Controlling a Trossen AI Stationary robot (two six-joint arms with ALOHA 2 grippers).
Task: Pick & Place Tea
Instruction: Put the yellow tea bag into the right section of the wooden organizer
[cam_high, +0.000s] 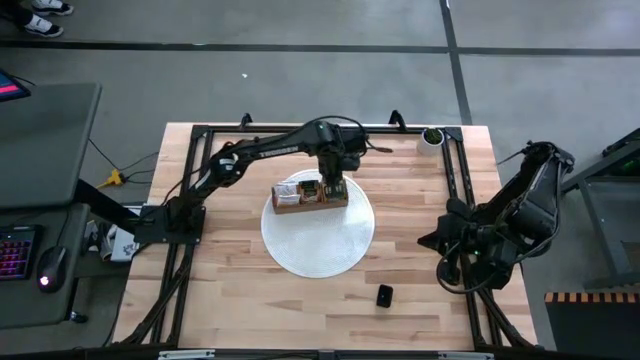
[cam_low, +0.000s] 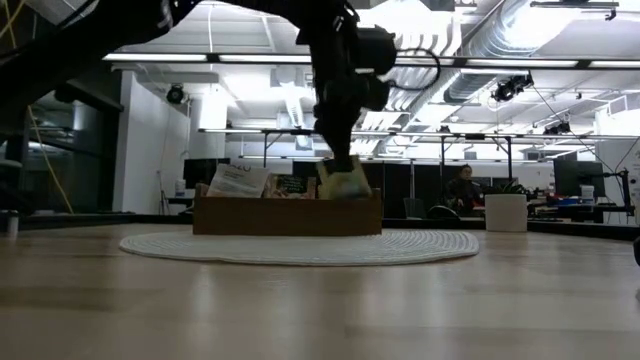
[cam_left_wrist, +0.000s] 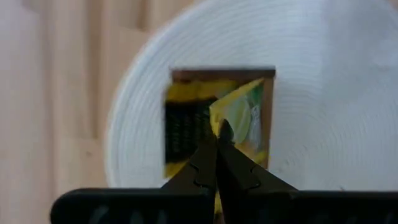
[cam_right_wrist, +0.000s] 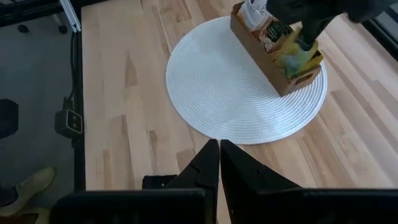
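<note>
A brown wooden box (cam_high: 310, 198) stands on a round white mat (cam_high: 318, 240) at the table's middle. It holds tea packets: a white one (cam_low: 237, 180) at one end and dark ones (cam_right_wrist: 272, 32) in the middle. My left gripper (cam_left_wrist: 221, 132) hangs over the box's other end, shut on a yellow-green tea packet (cam_left_wrist: 241, 115). That packet's lower edge (cam_low: 346, 192) is about level with the box's rim. My right gripper (cam_right_wrist: 219, 148) waits shut and bare above the table's right side, clear of the mat. My left gripper pinches the yellow-green tea packet between its two fingertips at an upper edge (cam_left_wrist: 225, 124). The fingers come from above, pointing steeply down. The packet hangs below them, tilted, over the box's end compartment. Whether it touches the box I cannot tell.
A small black object (cam_high: 385, 296) lies on the wood near the front edge, right of the mat. A white pot with a green plant (cam_high: 432, 137) stands at the far right corner. A dark frame (cam_high: 200, 135) runs along the table's sides. Bare wood surrounds the mat.
</note>
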